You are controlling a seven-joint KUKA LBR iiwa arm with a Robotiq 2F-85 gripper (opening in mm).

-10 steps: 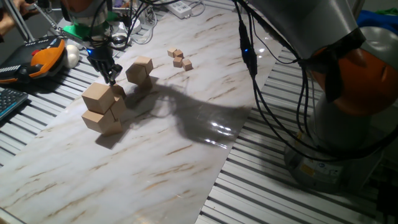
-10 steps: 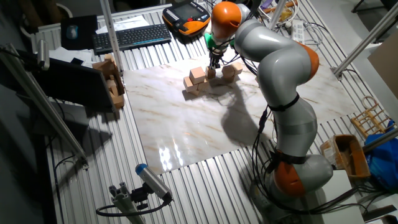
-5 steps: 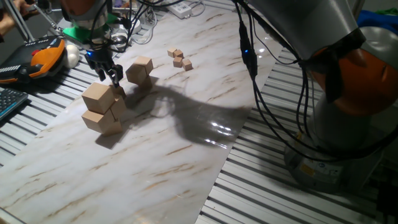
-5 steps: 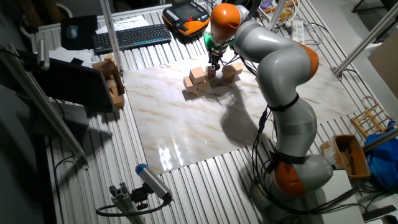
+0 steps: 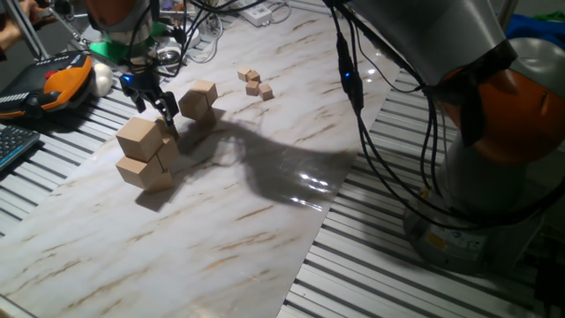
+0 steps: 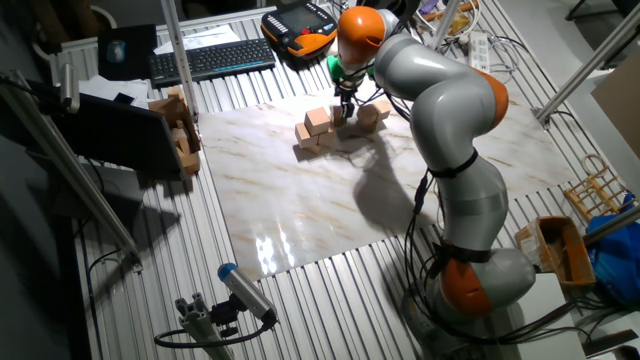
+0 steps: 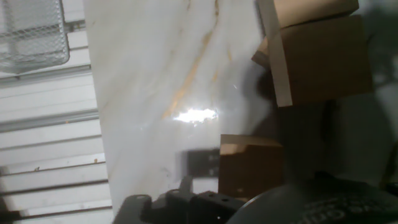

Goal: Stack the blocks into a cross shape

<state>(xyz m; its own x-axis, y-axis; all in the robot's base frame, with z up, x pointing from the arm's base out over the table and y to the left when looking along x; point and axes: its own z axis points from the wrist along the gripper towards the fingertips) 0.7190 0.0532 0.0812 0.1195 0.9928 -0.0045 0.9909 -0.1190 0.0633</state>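
A mid-sized tan block (image 5: 169,147) leans against a pile of two bigger tan cubes (image 5: 141,138), one on top of the other. My gripper (image 5: 157,108) hangs just above that block, with its fingers spread and nothing between them. In the other fixed view the gripper (image 6: 342,108) is right beside the pile (image 6: 316,124). The hand view shows the block (image 7: 249,165) close under the hand and the bigger cubes (image 7: 317,59) beyond it. My own fingertips show along the bottom edge of that view.
Another bigger tan cube (image 5: 199,98) stands just right of the gripper. Four tiny cubes (image 5: 254,84) lie farther back. An orange pendant (image 5: 66,79) and a keyboard (image 6: 210,58) sit off the marble board's left side. A wooden rack (image 6: 175,125) stands beside the board.
The fingers, close together over the block a second ago, now stand apart. The hand has stayed nearly in place. The cubes have not moved.
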